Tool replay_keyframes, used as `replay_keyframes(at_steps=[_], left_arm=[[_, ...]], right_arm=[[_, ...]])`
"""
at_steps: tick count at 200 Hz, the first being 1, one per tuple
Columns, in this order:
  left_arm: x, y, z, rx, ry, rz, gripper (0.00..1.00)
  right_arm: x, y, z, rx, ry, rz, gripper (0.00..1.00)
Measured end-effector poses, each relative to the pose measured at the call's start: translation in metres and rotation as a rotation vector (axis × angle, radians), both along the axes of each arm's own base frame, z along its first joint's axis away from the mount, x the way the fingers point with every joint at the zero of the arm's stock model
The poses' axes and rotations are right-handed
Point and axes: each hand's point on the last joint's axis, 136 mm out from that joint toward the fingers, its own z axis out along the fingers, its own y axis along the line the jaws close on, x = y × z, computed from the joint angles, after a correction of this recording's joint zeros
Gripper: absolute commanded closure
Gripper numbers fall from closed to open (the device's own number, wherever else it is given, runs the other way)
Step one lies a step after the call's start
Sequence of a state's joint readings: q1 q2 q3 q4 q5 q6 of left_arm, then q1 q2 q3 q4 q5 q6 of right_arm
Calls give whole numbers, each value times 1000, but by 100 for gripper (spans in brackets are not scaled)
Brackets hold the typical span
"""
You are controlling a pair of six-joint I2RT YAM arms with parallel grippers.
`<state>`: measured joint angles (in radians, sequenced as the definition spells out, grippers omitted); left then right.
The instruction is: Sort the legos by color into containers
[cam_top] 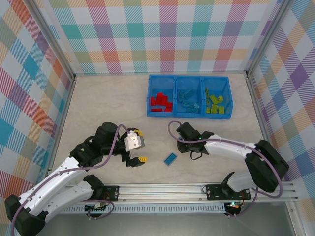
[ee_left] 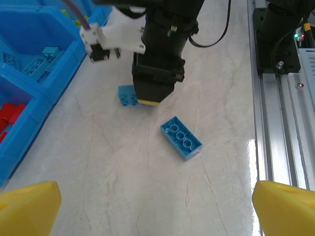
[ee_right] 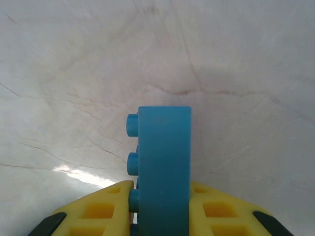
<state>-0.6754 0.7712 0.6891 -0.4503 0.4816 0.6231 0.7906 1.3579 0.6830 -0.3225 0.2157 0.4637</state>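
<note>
Found a light blue brick (ee_right: pixel 164 162) on edge in the right gripper (ee_right: pixel 162 194), jaws pressed against both faces, its lower end cut off; could not tell whether it touched the table (ee_right: pixel 221 73). Found the left gripper (cam_top: pixel 139 146) spread wide, empty. Saw a second blue brick (cam_top: pixel 171 158) underside up between the arms, apart from the bin tray (cam_top: pixel 189 117).

Tray (cam_top: pixel 189 116) at table (cam_top: pixel 108 103) far side; loose brick (cam_top: pixel 171 158) nearer; another brick (ee_right: pixel 165 162) in right jaws, perhaps touching table.

No lettering or numbers can be read (any print seems too small).
</note>
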Motion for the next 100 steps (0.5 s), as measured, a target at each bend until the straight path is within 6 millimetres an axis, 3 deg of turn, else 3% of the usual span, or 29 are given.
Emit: replay_keyframes(at_steps=[26,46,61,79,100], left_arm=[[0,0,0,1,-2,-1,0],[1,0,0,3,-4,2,0],[2,1,-1,7,-7,8,0],[5,3,-2,16,-14,26,0],[8,5,-3,27,-22,45,0]], right_arm=[[25,-6,55,71,-146,-44,86],[68,-24,103,113,-274,-131,86],[104,-39,126,123,-338,-196,86],[146,-52,134,105,-360,-247,86],[191,-47,120,78,-346,-246,83]])
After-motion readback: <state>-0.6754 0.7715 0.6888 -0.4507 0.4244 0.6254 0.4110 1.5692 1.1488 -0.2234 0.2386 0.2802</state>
